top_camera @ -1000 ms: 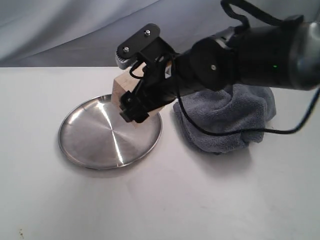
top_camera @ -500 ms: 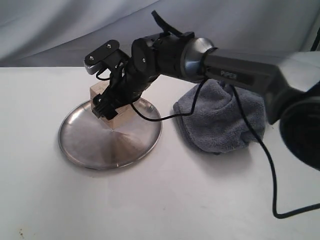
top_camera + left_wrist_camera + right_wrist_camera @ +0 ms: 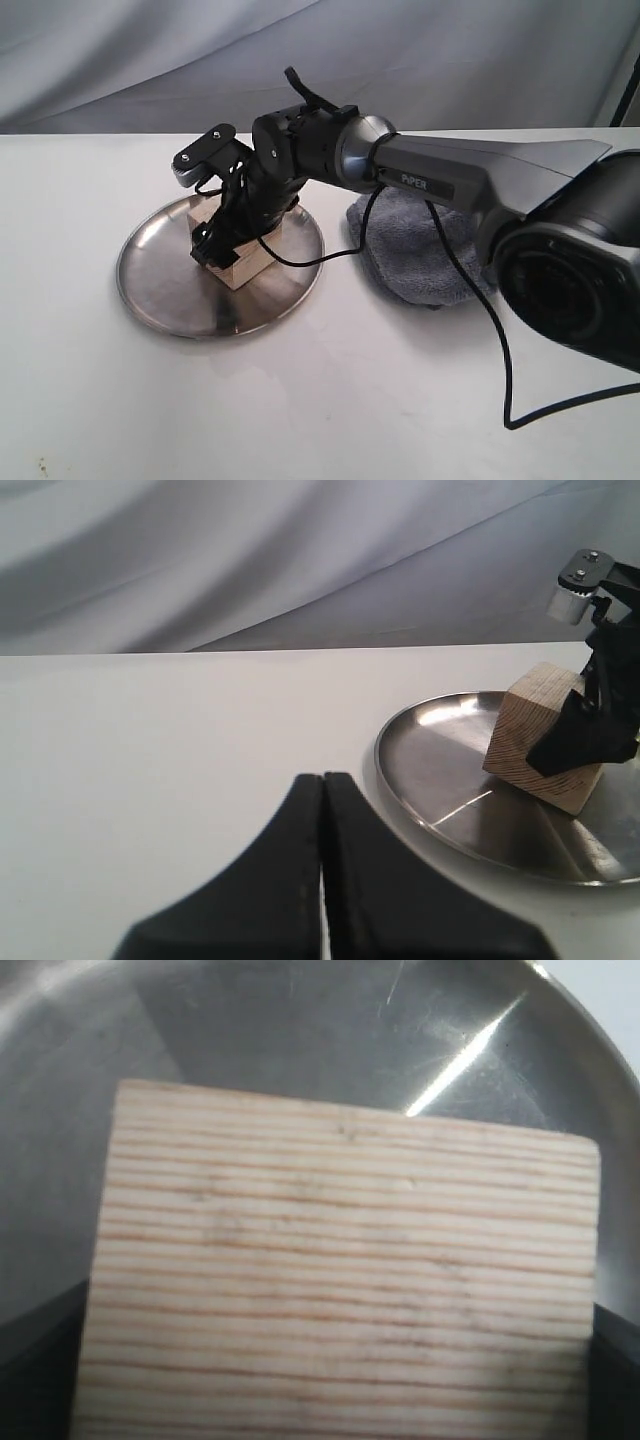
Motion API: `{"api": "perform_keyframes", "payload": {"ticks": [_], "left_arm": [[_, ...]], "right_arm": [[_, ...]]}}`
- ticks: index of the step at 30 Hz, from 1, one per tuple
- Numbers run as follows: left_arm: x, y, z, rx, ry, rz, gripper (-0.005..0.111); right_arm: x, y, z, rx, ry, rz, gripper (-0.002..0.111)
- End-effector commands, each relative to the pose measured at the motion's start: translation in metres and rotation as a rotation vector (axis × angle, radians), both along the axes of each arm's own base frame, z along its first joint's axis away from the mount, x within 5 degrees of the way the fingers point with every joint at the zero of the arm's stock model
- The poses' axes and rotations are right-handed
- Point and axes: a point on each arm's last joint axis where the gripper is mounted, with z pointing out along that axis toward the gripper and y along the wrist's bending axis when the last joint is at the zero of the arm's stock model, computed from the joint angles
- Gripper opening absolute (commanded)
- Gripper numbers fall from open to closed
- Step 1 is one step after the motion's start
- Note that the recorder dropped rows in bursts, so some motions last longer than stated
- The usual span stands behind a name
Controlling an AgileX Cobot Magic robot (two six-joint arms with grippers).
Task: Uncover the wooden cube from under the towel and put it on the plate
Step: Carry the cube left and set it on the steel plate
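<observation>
The wooden cube [image 3: 242, 270] is tilted over the middle of the silver plate [image 3: 160, 290], its lower edge touching or just above the metal. My right gripper [image 3: 233, 243] reaches in from the right and is shut on the cube. In the right wrist view the cube's grain-lined face [image 3: 340, 1270] fills the frame between dark fingers [image 3: 35, 1385], with the plate [image 3: 250, 1030] behind it. In the left wrist view my left gripper [image 3: 323, 782] is shut on nothing, above bare table short of the plate [image 3: 440, 770] and the cube [image 3: 530, 725]. The blue-grey towel [image 3: 420, 250] lies bunched right of the plate.
A white tabletop [image 3: 330, 400] spreads around the plate and towel, with a grey cloth backdrop [image 3: 150, 60] behind. The right arm's black cable [image 3: 505, 350] loops over the table at the right. The left arm does not show in the exterior view.
My right gripper has carried the cube from the plate's far rim leftward and down, to the middle of the plate. The towel has stayed in place.
</observation>
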Motion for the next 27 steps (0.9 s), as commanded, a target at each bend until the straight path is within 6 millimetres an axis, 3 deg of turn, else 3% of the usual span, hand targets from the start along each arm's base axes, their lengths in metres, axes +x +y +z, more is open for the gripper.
{"api": "perform_keyframes", "payload": {"ticks": [1,12,14,18,23,27], "left_arm": [[0.0001,0.0001,-0.0006,-0.008,-0.006,0.004,0.0],[0.0001,0.0001,-0.0006,-0.008,-0.006,0.004,0.0],[0.0001,0.0001,-0.0006,-0.008,-0.006,0.004,0.0],[0.0001,0.0001,-0.0006,-0.008,-0.006,0.004,0.0],[0.0001,0.0001,-0.0006,-0.008,-0.006,0.004,0.0],[0.0001,0.0001,-0.0006,-0.008,-0.006,0.004,0.0]], "right_arm": [[0.0025,0.0026,0.0131,0.026,-0.046,0.009,0.0],[-0.0003,0.0006,0.011,-0.003,-0.014,0.02,0.0],[-0.0009,0.0002,0.0105,-0.006,-0.003,0.013,0.005],[-0.0015,-0.0002,0.0101,-0.011,0.004,0.013,0.034],[-0.0015,-0.0002,0.0101,-0.011,0.004,0.013,0.105],[-0.0016,-0.0002,0.0101,-0.012,0.005,0.013,0.105]]}}
